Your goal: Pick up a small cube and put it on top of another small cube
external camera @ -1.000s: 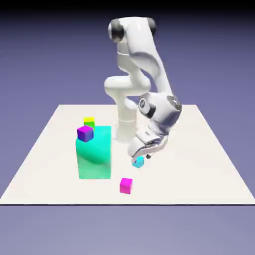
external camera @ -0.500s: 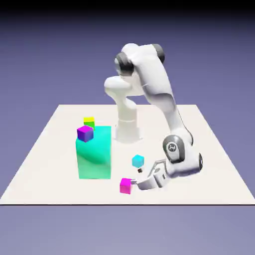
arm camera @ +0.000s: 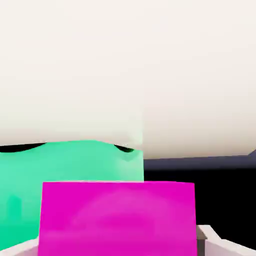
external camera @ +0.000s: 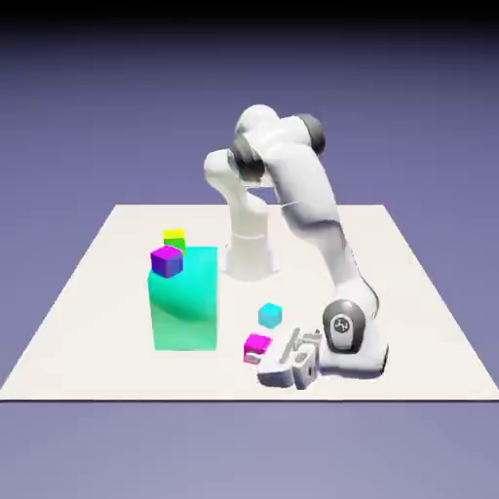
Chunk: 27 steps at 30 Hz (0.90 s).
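A flat, cream-coloured desk (external camera: 97,341) is being shown. In the exterior view, a white robot base (external camera: 249,258) is being supported towards twelve o'clock, a big teal block (external camera: 185,312) towards nine, and a small cyan cube (external camera: 270,315) near the middle.

- A plain blue-violet backdrop (external camera: 78,127), smooth and unpatterned, spans the exterior view behind the pale cream, flat-topped table (external camera: 117,370); it fades into a black band (external camera: 249,8) along the top of the picture
- The table looks like a trapezoid there, narrower at its far edge and wider towards the camera; a thin dark edge line (external camera: 97,400) runs along its near side, with a lighter, greyer blue-violet expanse (external camera: 249,453) below
- Bright, even light washes the tabletop almost white
- In the hand view, the pale tabletop fills the upper half; a narrow blue-violet strip lies under it at the right, then a solid black area
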Motion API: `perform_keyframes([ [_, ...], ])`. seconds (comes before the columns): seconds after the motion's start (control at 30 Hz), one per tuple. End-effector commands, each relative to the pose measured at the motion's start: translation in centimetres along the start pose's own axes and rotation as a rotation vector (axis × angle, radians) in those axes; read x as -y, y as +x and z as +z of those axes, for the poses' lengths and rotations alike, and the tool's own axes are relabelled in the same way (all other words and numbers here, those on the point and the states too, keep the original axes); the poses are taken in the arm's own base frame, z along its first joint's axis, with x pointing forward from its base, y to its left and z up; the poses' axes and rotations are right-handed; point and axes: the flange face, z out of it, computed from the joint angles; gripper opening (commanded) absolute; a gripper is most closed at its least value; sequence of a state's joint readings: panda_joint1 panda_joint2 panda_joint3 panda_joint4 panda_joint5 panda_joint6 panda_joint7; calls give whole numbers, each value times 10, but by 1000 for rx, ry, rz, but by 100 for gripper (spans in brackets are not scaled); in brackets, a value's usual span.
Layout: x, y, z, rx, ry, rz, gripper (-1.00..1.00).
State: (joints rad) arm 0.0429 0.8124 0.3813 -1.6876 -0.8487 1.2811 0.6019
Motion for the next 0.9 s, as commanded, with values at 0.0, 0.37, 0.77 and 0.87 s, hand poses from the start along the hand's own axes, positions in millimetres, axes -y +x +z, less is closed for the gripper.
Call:
perform_keyframes([
  [0.0, -20, -3, -18, -13, 77, 41, -100],
  [0.37, -132, -18, 55, 423, 501, 350, -100],
  [0.77, -231, -57, 164, 993, 955, 624, -100],
  [0.87, -253, -72, 196, 1149, 1076, 676, -100],
])
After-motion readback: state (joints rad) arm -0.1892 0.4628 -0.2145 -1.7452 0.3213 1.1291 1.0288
